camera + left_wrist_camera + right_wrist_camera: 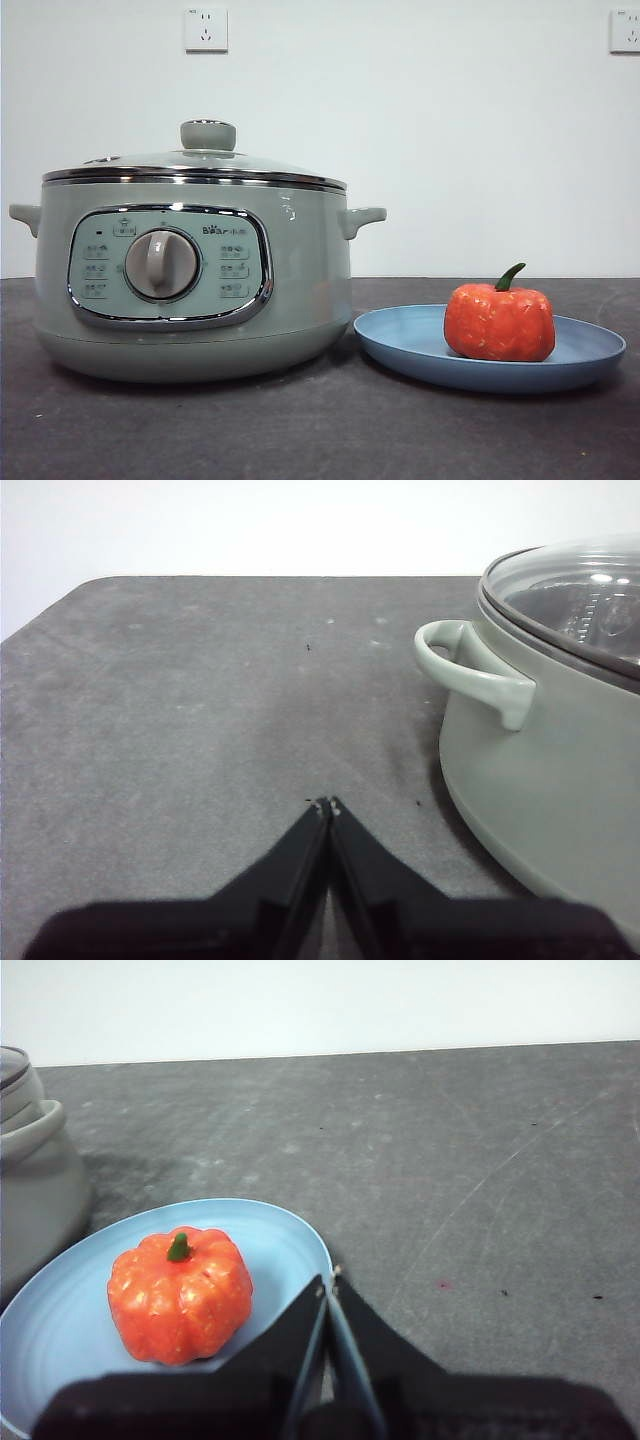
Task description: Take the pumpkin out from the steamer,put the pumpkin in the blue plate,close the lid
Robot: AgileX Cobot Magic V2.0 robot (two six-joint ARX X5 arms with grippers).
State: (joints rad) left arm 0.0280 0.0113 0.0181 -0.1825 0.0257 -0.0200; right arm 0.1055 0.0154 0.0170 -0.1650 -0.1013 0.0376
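Counter: dark grey, matte, scuffed. Wall: white, two sockets.

Steamer at 9 o'clock, lid seated.

Plate at 3 o'clock, holding pumpkin.

Left hand and right hand: pressed together, empty.

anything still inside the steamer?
The lid sits closed on the steamer. Through its glass in the left wrist view only a dark interior with reflections shows; the contents can't be made out. The pumpkin sits outside, on the blue plate.
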